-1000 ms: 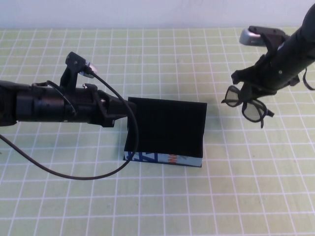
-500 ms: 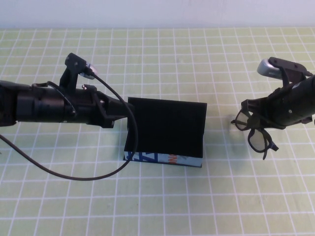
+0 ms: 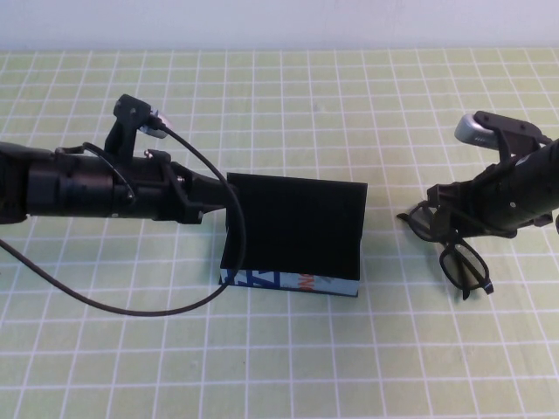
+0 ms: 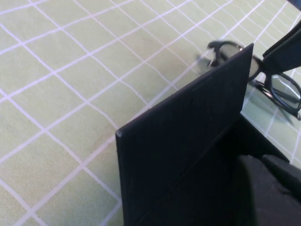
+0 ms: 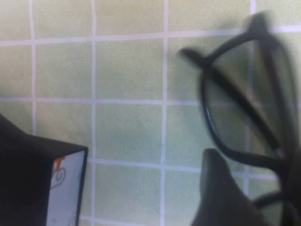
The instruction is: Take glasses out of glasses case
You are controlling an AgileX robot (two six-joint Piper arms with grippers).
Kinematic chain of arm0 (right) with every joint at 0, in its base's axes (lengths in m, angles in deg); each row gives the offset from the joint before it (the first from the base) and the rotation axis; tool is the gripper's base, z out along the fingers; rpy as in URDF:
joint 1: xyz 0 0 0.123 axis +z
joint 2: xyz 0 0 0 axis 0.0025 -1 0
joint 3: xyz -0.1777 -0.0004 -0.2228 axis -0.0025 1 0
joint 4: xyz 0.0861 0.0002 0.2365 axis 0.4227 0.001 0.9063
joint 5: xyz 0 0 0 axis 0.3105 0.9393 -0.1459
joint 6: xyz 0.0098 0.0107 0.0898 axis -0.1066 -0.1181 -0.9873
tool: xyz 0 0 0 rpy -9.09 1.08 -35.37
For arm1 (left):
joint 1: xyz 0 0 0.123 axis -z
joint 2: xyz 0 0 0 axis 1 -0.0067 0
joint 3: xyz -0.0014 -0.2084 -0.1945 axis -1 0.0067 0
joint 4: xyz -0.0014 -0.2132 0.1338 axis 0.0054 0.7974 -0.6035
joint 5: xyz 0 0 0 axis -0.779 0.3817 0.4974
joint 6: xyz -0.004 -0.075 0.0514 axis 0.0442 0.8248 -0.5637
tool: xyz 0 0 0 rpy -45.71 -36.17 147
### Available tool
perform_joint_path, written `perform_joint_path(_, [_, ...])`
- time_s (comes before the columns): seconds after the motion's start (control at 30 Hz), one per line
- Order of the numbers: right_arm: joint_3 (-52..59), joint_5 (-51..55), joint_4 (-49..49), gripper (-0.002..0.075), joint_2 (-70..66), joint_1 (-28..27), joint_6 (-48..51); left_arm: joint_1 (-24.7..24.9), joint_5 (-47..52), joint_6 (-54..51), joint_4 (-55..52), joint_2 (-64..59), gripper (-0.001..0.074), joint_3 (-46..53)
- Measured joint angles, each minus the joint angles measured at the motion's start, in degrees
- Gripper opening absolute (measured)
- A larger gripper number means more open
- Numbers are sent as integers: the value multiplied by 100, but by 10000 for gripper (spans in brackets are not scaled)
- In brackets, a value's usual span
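The glasses case (image 3: 288, 282) stands open at the middle of the mat, with its black lid (image 3: 297, 218) raised and its white printed front facing me. My left gripper (image 3: 220, 197) is shut on the lid's left edge; the lid also shows in the left wrist view (image 4: 188, 136). My right gripper (image 3: 456, 212) is to the right of the case, opening to let go of the black glasses (image 3: 463, 262) low over the mat. In the right wrist view the glasses (image 5: 221, 103) are beside a finger (image 5: 221, 193), and the case corner (image 5: 66, 188) shows.
A green mat with a white grid (image 3: 288, 367) covers the table. A black cable (image 3: 131, 310) loops from the left arm down in front of the case. A pale wall runs along the far edge.
My right gripper has carried the glasses toward the near edge of the mat and down toward the mat. The left arm and the case have not moved.
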Motion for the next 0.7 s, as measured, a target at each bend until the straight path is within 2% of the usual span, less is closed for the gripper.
perform_joint_path(0.13, [0,111,-58,311,277,0,0,0,-111,57,-45,251,-4,0])
perform_joint_path(0.23, [0,340,-67,293,734,0,-22,0,-430,244,-61,563,-4,0])
perform_joint_path(0.57, [283,1728,-290,25,2640,0,-275,0,-986,578,-25,1744,-4,130])
perform_joint_path(0.7, [824,1885,-355,-8,3842,0,-289,0,-1395,586,226,2560,-4,613])
